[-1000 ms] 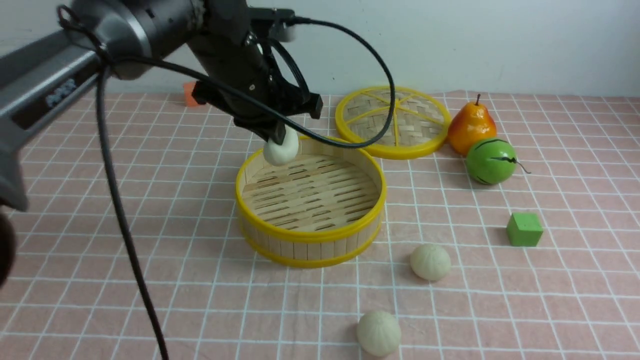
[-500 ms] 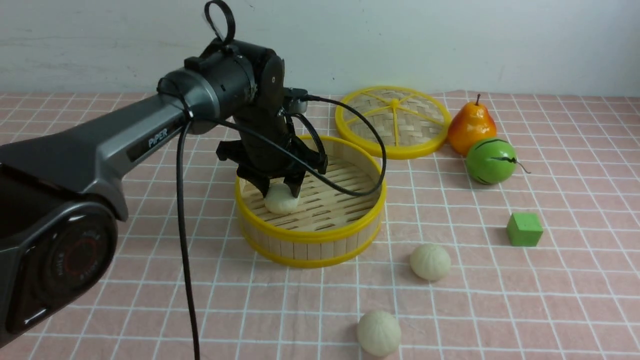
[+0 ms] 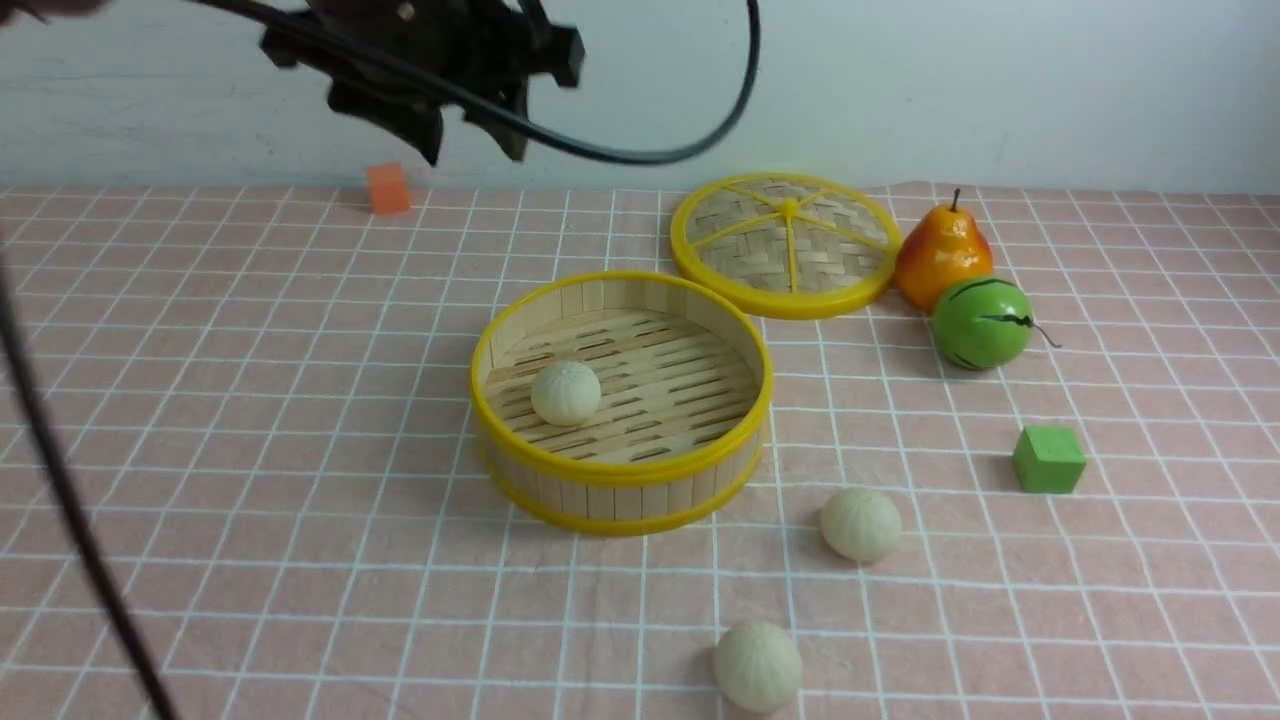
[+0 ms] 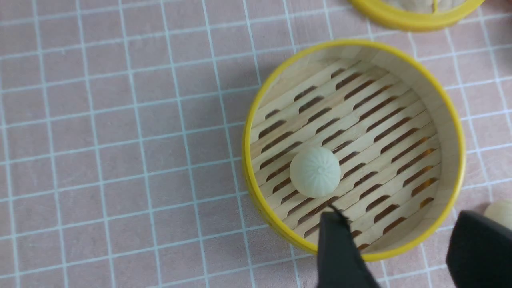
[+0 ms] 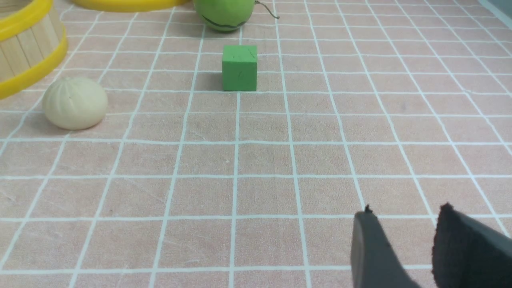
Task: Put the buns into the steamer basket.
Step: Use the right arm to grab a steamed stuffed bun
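Hovering high, clear of steamer basket, left jaws parted, empty: 1 bun sits inside. Right jaws low, part-open, empty, likely placed for 2 buns on desk.

Basket: wall of pale bare wood strips, slatted wood floor, matt, fine grain showing. Rim bands yellow, smooth, slight sheen, plastic-looking.
Lid: woven bamboo-like strips, matt, w/ smooth yellow rim & spokes.
Buns: cream, matt, faint ribbed pleats.
Pear & green fruit: smooth, glossy, highlights on skin.
Green cube: matt, a few small marks on its faces.
Cloth: pink w/ white grid, matt, lightly creased.
L gripper & R gripper: fingers dark, matt, plastic-looking.
Back wall: pale, matt, painted look.
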Controlling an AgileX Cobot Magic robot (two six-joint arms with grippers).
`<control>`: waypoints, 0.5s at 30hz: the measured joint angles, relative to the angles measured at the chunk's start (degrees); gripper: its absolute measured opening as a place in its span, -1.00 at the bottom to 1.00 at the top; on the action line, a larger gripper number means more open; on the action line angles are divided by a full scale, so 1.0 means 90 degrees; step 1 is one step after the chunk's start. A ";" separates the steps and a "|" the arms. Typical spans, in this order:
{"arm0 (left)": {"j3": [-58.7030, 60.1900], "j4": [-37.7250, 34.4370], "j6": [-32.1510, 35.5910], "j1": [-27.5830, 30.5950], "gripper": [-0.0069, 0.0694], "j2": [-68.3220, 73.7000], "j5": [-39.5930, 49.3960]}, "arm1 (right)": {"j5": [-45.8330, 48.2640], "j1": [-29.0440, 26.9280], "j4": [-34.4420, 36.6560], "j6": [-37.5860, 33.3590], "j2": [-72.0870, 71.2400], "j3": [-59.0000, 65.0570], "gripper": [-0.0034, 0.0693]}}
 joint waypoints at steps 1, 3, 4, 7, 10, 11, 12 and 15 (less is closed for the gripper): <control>0.0047 0.0002 0.0000 0.0000 0.01 -0.0056 0.0000 | 0.0000 0.0000 0.0000 0.0000 0.0000 0.0000 -0.25; 0.0371 0.0033 -0.0003 0.0000 -0.27 -0.0665 0.0005 | 0.0000 0.0000 -0.0006 0.0000 0.0000 0.0000 -0.25; 0.0562 0.0033 -0.0008 0.0000 -0.39 -0.0935 0.0005 | 0.0000 0.0000 -0.0006 0.0000 0.0000 0.0000 -0.25; 0.1327 0.0033 -0.0008 0.0000 -0.76 -0.1765 0.0005 | 0.0000 0.0000 0.0000 0.0000 0.0000 0.0000 -0.25; 0.2099 0.0089 -0.0008 0.0000 -0.86 -0.2441 0.0005 | 0.0000 0.0000 0.0000 0.0000 0.0000 0.0000 -0.25; 0.2156 0.0086 -0.0008 0.0000 -0.86 -0.2535 0.0005 | 0.0000 0.0000 0.0000 0.0000 0.0000 0.0000 -0.25; 0.2618 0.0103 -0.0008 0.0000 -0.86 -0.2904 0.0005 | 0.0000 0.0000 0.0000 0.0000 0.0000 0.0000 -0.25; 0.3387 0.0068 -0.0057 0.0000 -0.86 -0.3499 0.0005 | 0.0000 0.0000 0.0000 0.0000 0.0000 0.0000 -0.25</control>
